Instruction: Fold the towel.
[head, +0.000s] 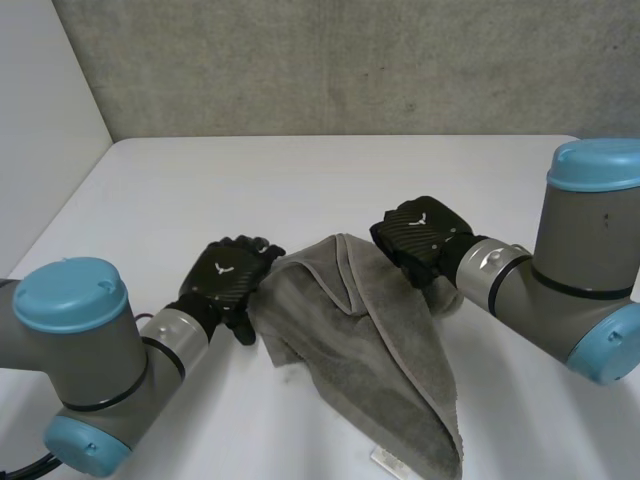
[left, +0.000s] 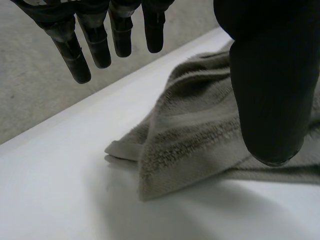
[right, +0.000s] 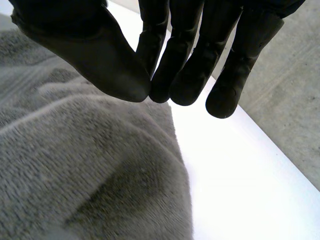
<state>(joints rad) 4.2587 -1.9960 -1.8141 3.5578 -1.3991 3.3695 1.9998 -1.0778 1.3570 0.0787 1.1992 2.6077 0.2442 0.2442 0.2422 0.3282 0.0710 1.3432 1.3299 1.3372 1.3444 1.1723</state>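
On the white table (head: 300, 170), the grey towel (head: 350, 330) is seen crumpled. The left hand (head: 228, 278) is held just beside its edge, fingers straight, nothing gripped. The right hand (head: 420, 238) is held over its opposite edge, fingers closed, no cloth pinched.

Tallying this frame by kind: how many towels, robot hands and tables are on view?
towel: 1
Robot hands: 2, the left hand and the right hand
table: 1
Total: 4
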